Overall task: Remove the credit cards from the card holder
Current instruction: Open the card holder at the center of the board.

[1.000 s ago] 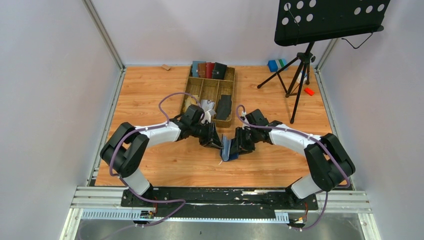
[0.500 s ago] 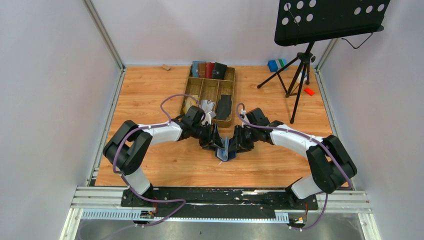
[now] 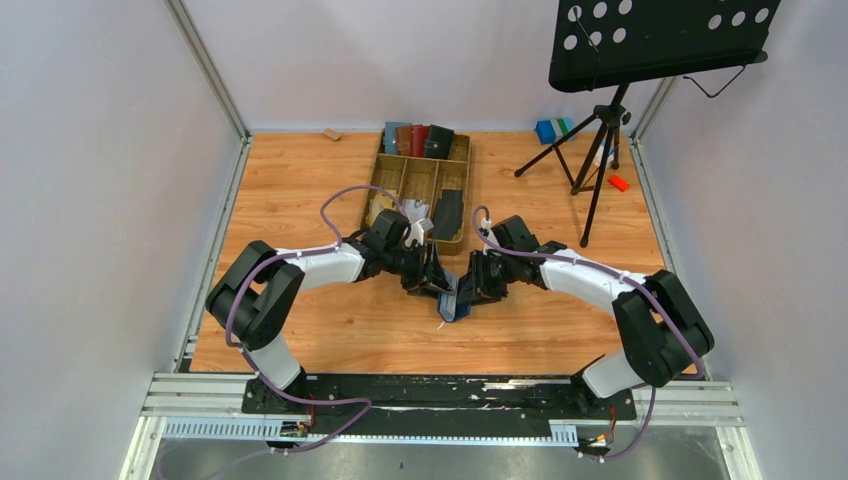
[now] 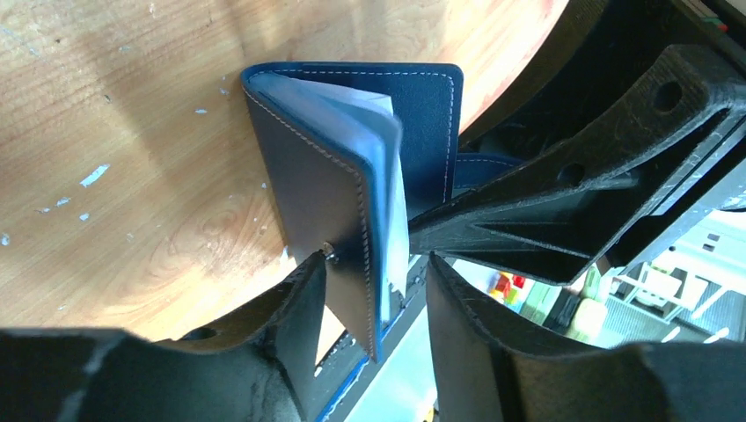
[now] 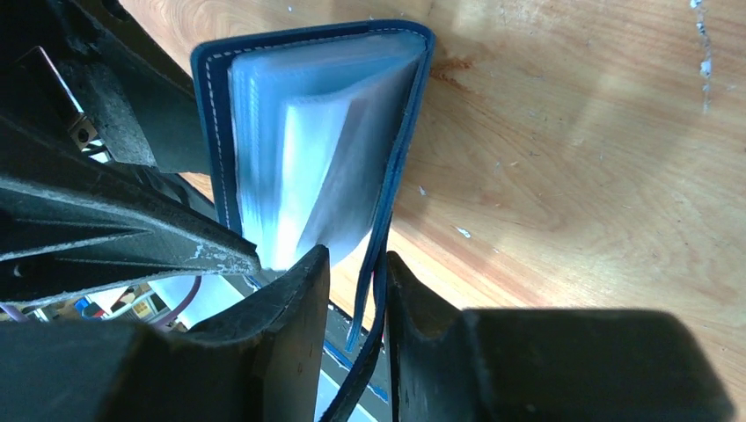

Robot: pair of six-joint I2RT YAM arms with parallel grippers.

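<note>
Top external view: the small navy-blue leather bifold card holder [image 3: 452, 302] is held upright and half open between the two arms, near the middle of the pale wooden table [image 3: 300, 180]. Whether its far edge rests on the wood I cannot tell.

In the right wrist view the right gripper [image 5: 356, 255] is clenched on one thin navy cover leaf. It pinches the leaf near its free edge, and the little side tab hangs in the same gap.

In the left wrist view the left gripper [image 4: 374, 264] straddles the other cover leaf and the inner pockets. One pad touches the leather beside the metal snap stud [image 4: 330, 250]. A slit of daylight shows at the other pad, so these fingers read as released rather than clamping.

The credit cards [image 5: 299, 149] are all inside, a pale white-and-bluish stack in translucent pockets, and single cards cannot be told apart.

The step in hand looks like spreading the holder to expose the pockets; no card is out yet. Next, the left fingers probably need to close on one card's edge alone and draw it along its pocket while the right holds firm.
</note>
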